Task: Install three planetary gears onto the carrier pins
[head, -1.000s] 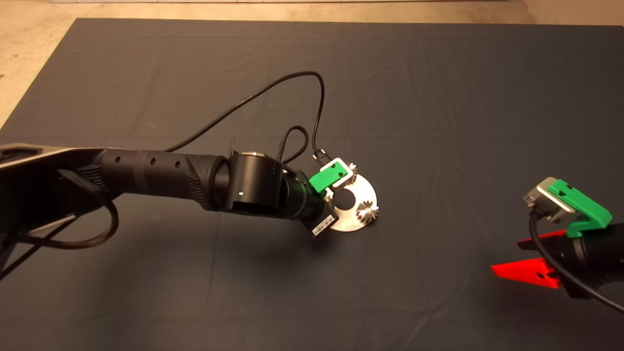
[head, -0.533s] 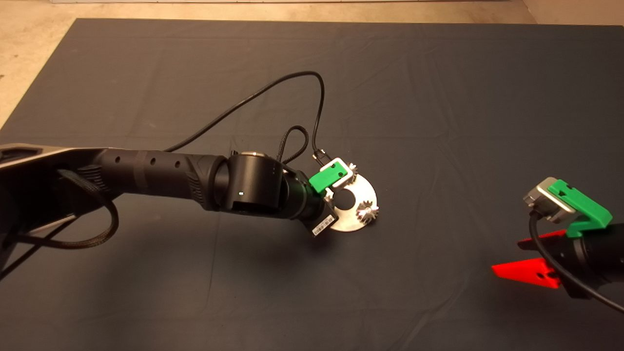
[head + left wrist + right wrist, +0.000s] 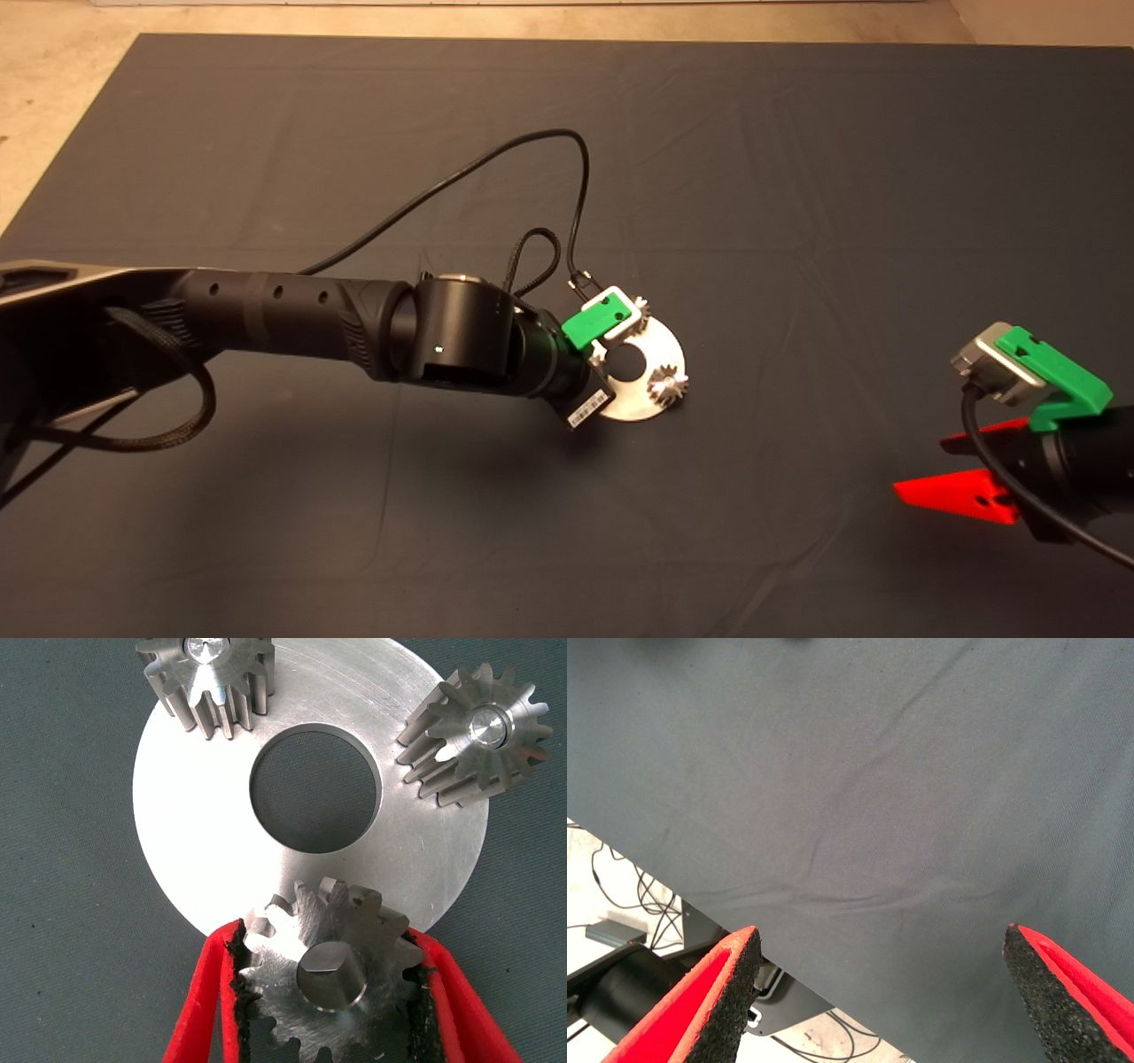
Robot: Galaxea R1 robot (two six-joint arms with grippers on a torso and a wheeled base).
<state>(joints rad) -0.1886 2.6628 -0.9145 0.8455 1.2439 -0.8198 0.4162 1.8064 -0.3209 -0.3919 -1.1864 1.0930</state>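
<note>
1. Head view: the left arm (image 3: 292, 323) reaches in from the left across the mat (image 3: 797, 177) to the plate (image 3: 660, 353) at mid-mat. Its wrist covers the plate's left part. One gear (image 3: 668, 387) sits on the plate's near right edge; a second gear (image 3: 640, 309) peeks out at the far edge beside the green mount. The right gripper (image 3: 961, 470) waits at the lower right edge, well apart from the plate, fingers spread.

2. Left wrist view: the left gripper (image 3: 328, 992) is closed on a third gear (image 3: 332, 979), a black pad (image 3: 237, 983) pressing its teeth on each side. A pin (image 3: 330, 974) shows in this gear's hole. The other two gears (image 3: 211, 678) (image 3: 477, 731) sit on their pins around the plate's big hole (image 3: 314, 787).

3. Right wrist view: the right gripper's pads (image 3: 726, 997) stand wide apart over bare mat, with cables and floor beyond its edge.
</note>
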